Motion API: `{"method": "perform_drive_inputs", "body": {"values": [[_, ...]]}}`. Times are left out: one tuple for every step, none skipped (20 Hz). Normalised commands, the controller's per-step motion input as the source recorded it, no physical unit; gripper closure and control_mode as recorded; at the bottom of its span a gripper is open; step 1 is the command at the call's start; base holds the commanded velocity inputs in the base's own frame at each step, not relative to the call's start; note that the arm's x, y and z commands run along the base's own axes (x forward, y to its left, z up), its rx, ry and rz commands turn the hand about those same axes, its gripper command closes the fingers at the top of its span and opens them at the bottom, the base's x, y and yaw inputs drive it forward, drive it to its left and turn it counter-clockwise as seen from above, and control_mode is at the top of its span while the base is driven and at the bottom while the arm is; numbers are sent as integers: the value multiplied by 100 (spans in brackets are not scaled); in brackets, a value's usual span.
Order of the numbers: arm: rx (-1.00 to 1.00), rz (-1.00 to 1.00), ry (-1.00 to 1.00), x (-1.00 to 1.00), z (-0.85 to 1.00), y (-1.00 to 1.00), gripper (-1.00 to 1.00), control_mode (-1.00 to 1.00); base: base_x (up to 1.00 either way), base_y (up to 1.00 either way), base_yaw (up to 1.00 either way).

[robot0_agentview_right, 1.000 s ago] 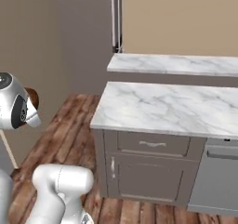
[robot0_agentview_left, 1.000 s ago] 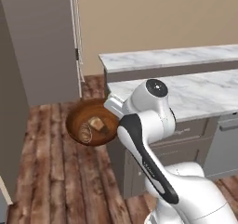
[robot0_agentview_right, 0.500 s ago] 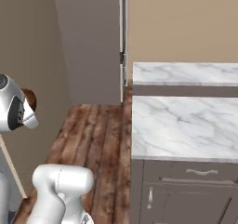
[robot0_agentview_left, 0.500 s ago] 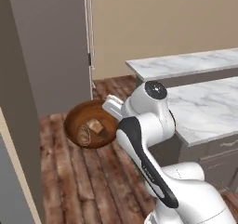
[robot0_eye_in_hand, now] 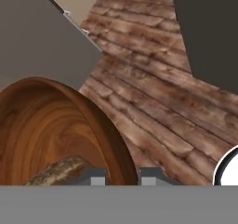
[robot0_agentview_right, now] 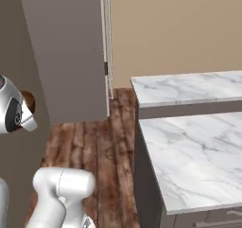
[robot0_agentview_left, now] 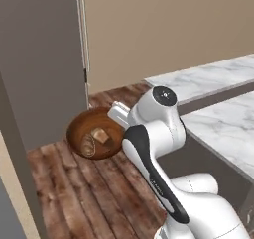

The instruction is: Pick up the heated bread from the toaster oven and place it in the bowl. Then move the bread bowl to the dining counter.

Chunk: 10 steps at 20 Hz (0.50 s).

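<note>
a: where's the bowl point(robot0_agentview_left: 94, 134)?

b: up in the air over the wooden floor point(robot0_agentview_left: 94, 193), beside the tall grey cabinet point(robot0_agentview_left: 44, 59). the claw point(robot0_eye_in_hand: 122, 175) is clamped on its rim, one fingertip point(robot0_eye_in_hand: 95, 176) inside, the other outside.

a: and the bread point(robot0_agentview_left: 100, 136)?

b: lying in the bowl. the marble table point(robot0_agentview_right: 189, 151) is off to the right, well apart.

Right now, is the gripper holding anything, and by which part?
Yes. The gripper is shut on the bowl, pinching its rim with one fingertip on each side of the wall. The bowl hangs over the wood floor with bread inside.
</note>
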Motion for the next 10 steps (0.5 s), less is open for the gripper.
{"method": "perform_drive_inputs", "body": {"values": [[0, 0, 0, 0, 0, 0, 100, 100, 100, 36, -42], [0, 0, 0, 0, 0, 0, 100, 100, 100, 38, -47], [0, 0, 0, 0, 0, 0, 100, 100, 100, 41, -53], [0, 0, 0, 0, 0, 0, 100, 100, 99, 44, -60], [0, 0, 0, 0, 0, 0, 100, 100, 89, 44, -63], [0, 0, 0, 0, 0, 0, 100, 100, 78, 45, -67], [0, 0, 0, 0, 0, 0, 100, 100, 66, 45, -71], [0, 0, 0, 0, 0, 0, 100, 100, 50, 46, -77], [0, 0, 0, 0, 0, 0, 100, 100, 44, 46, -80], [0, 0, 0, 0, 0, 0, 100, 100, 35, 41, -82]]}}
